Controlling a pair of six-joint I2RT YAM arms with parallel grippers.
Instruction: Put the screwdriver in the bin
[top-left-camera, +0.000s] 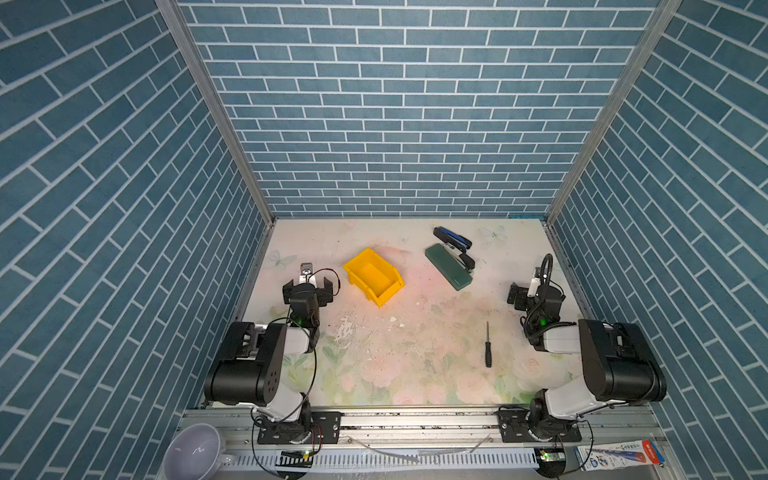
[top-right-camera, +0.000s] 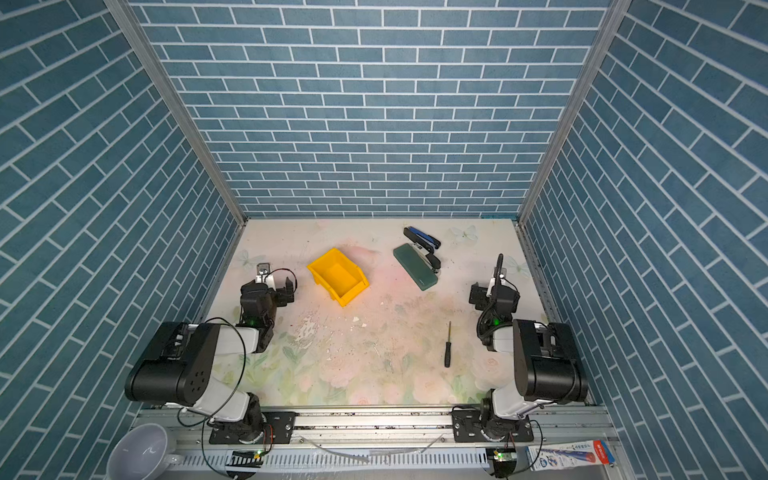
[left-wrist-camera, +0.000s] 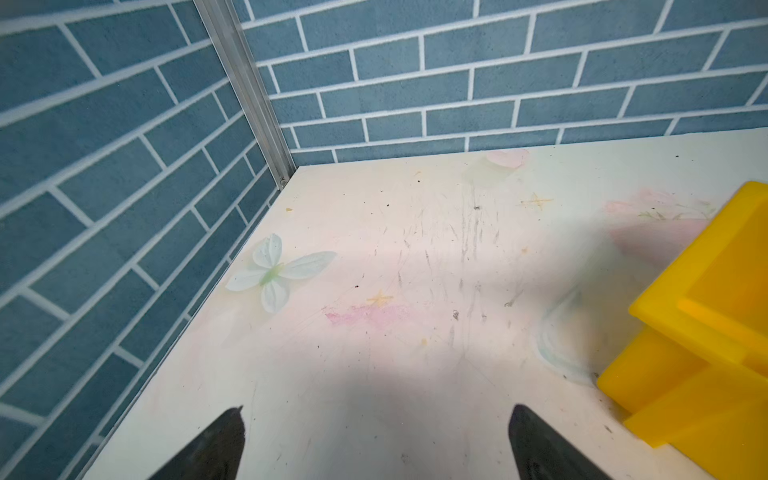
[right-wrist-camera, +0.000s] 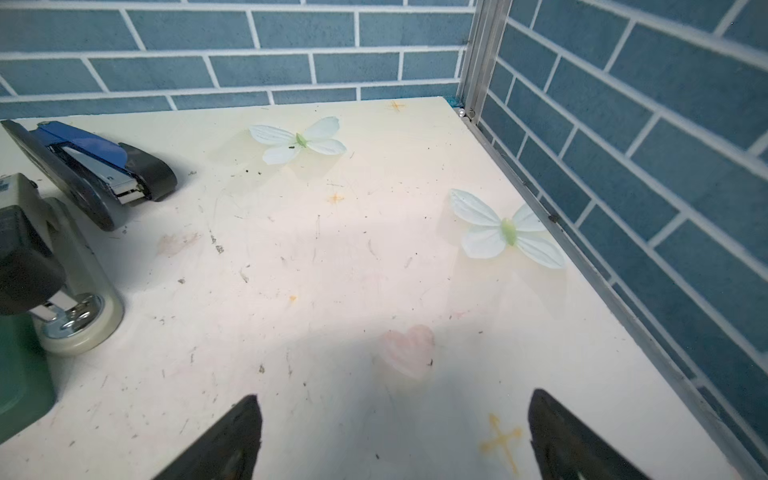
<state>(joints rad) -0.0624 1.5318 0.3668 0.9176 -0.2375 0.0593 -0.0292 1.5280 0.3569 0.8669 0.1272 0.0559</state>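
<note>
One yellow bin (top-left-camera: 374, 276), bare inside; screwdriver (top-left-camera: 487, 347) well apart on table (top-left-camera: 415, 361).

3 blue brick walls (top-left-camera: 395, 104) — floral tabletop (top-left-camera: 415, 332)

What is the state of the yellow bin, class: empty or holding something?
Empty. In both top views the bin shows only its bare yellow floor; the screwdriver lies apart from it.

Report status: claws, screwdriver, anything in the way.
Left claw open, empty. Right claw open, empty. Screwdriver flat on table, right side; bin empty. No big obstacle between.
</note>
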